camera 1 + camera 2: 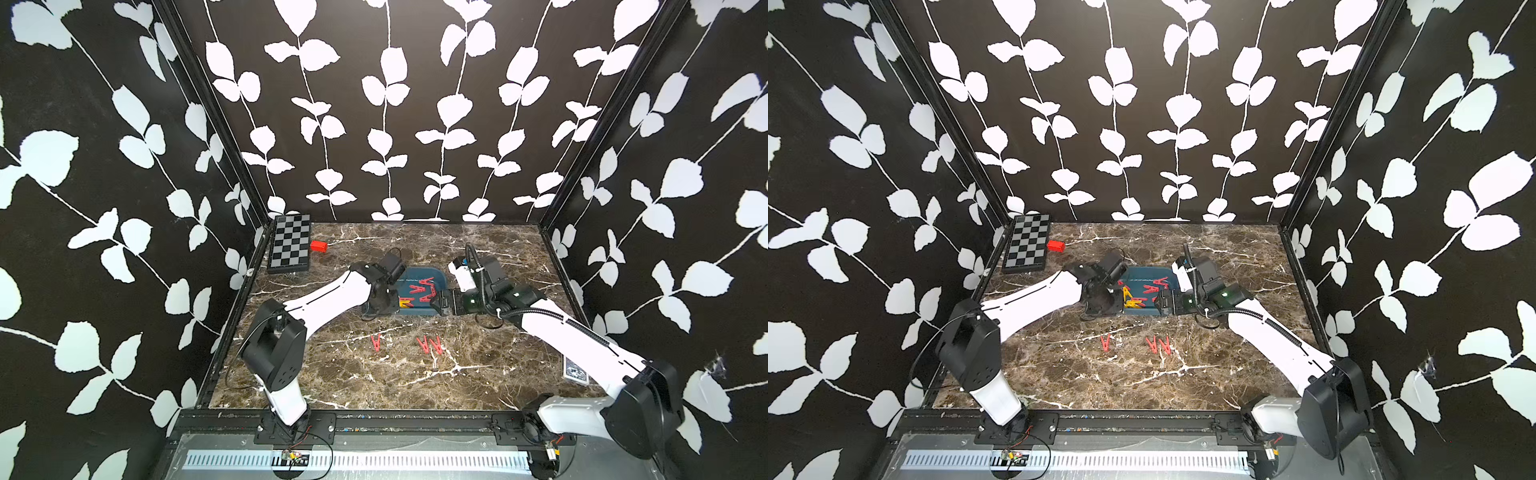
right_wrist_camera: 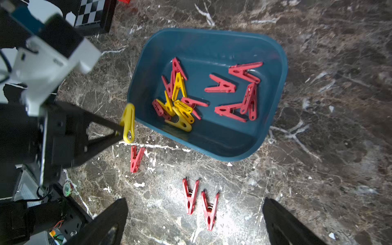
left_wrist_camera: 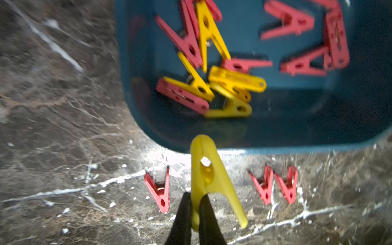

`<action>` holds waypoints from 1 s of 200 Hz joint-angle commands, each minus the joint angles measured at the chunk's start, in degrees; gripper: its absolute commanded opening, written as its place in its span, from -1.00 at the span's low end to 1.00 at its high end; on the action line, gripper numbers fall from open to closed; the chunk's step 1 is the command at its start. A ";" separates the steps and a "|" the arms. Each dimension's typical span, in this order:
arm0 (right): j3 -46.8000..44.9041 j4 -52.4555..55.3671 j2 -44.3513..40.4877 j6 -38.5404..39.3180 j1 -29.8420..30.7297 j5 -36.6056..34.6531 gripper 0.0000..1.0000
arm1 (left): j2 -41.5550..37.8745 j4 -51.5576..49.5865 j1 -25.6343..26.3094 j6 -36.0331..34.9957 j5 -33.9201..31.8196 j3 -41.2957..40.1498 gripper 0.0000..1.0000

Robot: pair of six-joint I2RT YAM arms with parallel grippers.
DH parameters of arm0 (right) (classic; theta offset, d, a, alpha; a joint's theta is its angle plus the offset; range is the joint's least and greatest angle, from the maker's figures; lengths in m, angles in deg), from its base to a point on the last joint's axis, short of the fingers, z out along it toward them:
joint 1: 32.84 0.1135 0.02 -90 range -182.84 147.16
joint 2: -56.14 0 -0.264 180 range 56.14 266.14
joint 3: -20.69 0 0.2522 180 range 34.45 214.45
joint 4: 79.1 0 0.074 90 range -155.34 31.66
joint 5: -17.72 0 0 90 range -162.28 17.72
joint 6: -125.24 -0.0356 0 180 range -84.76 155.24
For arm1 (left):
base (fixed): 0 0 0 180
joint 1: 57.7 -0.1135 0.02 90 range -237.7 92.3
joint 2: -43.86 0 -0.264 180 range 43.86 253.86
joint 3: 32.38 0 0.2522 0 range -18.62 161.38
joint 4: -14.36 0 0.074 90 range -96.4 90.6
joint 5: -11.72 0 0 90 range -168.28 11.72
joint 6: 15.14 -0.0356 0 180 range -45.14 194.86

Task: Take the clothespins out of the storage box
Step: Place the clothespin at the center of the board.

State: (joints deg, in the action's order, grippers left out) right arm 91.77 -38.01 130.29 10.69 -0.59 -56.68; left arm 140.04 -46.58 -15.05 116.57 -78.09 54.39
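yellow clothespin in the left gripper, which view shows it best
Left wrist view: the yellow clothespin is large and central, pinched by the left gripper. Right wrist shows it edge-on; top views, too small to tell.

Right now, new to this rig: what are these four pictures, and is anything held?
Two white robot arms work over a marble table. Two pictures look down from two overhead cameras; two come from cameras on the arms' wrists. The left end effector is shut on a yellow clothespin beside the rim of the teal storage box. The right end effector is open, empty. Red and yellow clothespins lie in the box; three red clothespins lie on the table. A checkerboard and red block sit in a far corner.
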 commanded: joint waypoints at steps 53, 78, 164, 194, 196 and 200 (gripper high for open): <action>-1.82 0.25 -2.81 -1.19 3.43 -1.08 0.97 | -2.94 4.08 6.69 -2.01 -1.72 -8.67 -0.83; -2.14 0.70 -3.18 -1.36 3.84 -1.68 0.98 | -2.84 5.07 7.65 -2.55 -2.39 -11.31 -0.82; -2.94 1.33 -4.03 -1.88 4.10 -2.81 0.98 | 0.20 6.28 10.34 -3.61 -3.34 -14.29 -0.80; -3.01 1.48 -4.22 -2.07 4.26 -3.07 0.97 | 1.49 5.79 10.34 -3.91 -4.27 -14.65 -0.68; -3.03 1.49 -4.20 -2.07 4.28 -3.08 0.98 | 1.56 5.78 10.34 -3.98 -4.35 -14.65 -0.68; -3.00 1.54 -4.19 -2.07 4.30 -3.16 0.98 | 1.76 5.67 10.34 -4.12 -4.48 -14.65 -0.68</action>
State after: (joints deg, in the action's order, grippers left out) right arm 89.45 -36.78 127.45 9.40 3.23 -58.67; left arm 141.07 -40.13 -4.97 113.42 -80.95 40.80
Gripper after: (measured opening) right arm 0.988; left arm 0.160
